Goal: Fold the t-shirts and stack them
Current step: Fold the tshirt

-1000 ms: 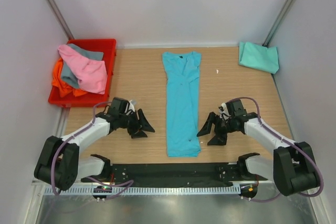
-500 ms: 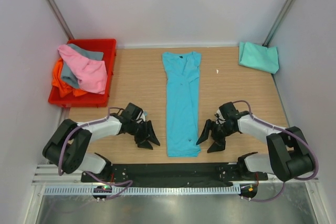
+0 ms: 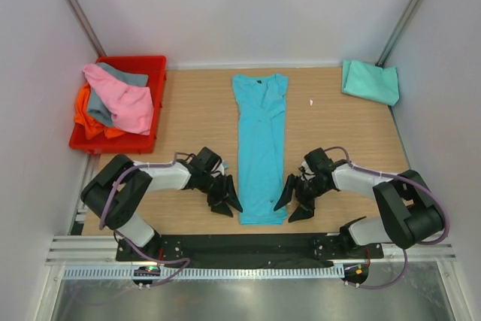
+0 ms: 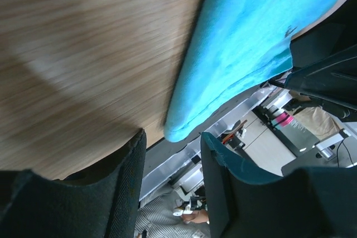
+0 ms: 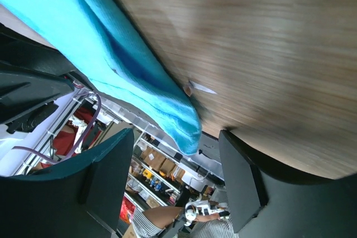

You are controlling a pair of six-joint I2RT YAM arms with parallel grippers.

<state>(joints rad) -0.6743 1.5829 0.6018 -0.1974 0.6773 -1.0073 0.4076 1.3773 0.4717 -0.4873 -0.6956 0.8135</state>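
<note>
- Overhead view of a wooden table (image 3: pixel 338 133) with 2 black-and-white robot arms reaching in from its near edge.
- A bright turquoise t-shirt (image 3: pixel 260 140) lies flat in the middle of the table, folded into 1 long narrow strip. Its collar points to the far wall and its hem lies near the arms.
- The left gripper (image 3: pixel 233 210) sits low over the wood just beside the left corner of the hem. Its jaws stand apart with nothing between them.
- In the left wrist view, its 2 dark fingers (image 4: pixel 125 188) frame a gap, and the corner of the turquoise cloth lies just ahead of their tips, not pinched.
- The right gripper (image 3: pixel 284 213) mirrors it at the right corner of the hem, jaws likewise parted and empty.
- In the right wrist view, the folded corner of the cloth lies just beyond that gripper's spread fingers (image 5: pixel 111 176).
- A paler mint-teal t-shirt (image 3: pixel 370 80) lies folded at the far right corner of the table, well apart from the strip.
- A red crate (image 3: pixel 131 61) stands at the far left. A pink t-shirt (image 3: pixel 124 99) lies in it, on top of a grey t-shirt (image 3: pixel 128 77) and an orange t-shirt (image 3: pixel 86 114).
- A small white scrap (image 3: pixel 311 101) lies on the bare wood to the right of the turquoise strip.
</note>
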